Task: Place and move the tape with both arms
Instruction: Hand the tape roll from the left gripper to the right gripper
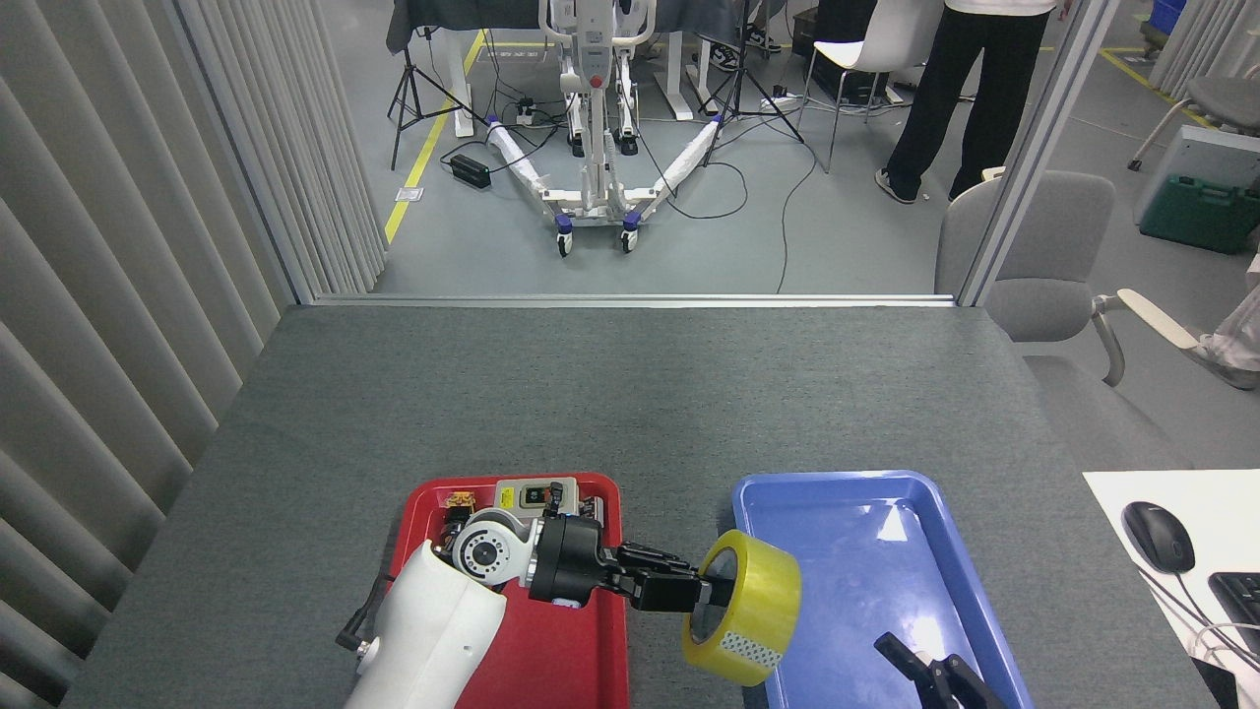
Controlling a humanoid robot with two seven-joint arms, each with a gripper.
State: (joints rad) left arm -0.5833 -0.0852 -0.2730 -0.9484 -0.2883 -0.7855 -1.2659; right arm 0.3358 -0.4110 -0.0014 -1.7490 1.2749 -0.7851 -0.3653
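Desk (610, 394), covered in grey felt, fills the middle of the head view and stretches well ahead of both end effectors. Blue tray (856, 551) lies on it to the right of the left end effector, and the right end effector shows over its near right corner. Red tray (581, 660) lies to the left of the blue one, apart from it; the left arm (433, 640), white-cased, passes over it from the lower edge. At the red tray's far end, just behind the left wrist, sit a small white circuit breaker (535, 493) and some other small parts too crowded to tell apart.

Tape (753, 606), a wide translucent yellow roll, stands on its edge at the tip of the left end effector (704, 591), over the gap between the trays and overlapping the blue tray's left rim. One black finger reaches into the core and the end effector is clamped on the roll's wall. Whether the roll touches the tray rim or hangs above it cannot be told.

Right end effector (930, 675) shows only as black fingers at the bottom edge, well to the right of the tape and apart from it; whether they are spread or together I cannot tell.
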